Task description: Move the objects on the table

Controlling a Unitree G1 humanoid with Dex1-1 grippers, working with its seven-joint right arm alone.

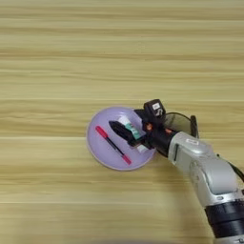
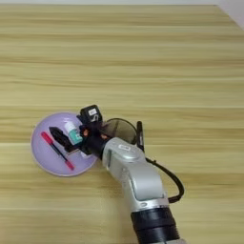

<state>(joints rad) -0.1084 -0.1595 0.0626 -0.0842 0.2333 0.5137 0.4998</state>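
A round lilac plate [image 1: 102, 152] lies on the wood-grain table [image 1: 57, 62]. The thin black pen with red cap and tip [image 1: 113, 145] rests diagonally on the plate. My right gripper [image 1: 121, 131] reaches over the plate's right half from the lower right. A small white and green thing [image 1: 134, 131] sits right at the gripper, partly covered by it. Whether it is held or lying on the plate I cannot tell. Behind the wrist stands the black mesh pen cup [image 2: 119, 128], and the thicker black marker [image 2: 139, 135] lies just to its right.
The silver forearm [image 2: 136, 178] runs from the bottom edge up to the plate, with a black cable [image 2: 169, 178] looping off its right side. The table's far edge and right corner show at the top right [image 2: 231, 7].
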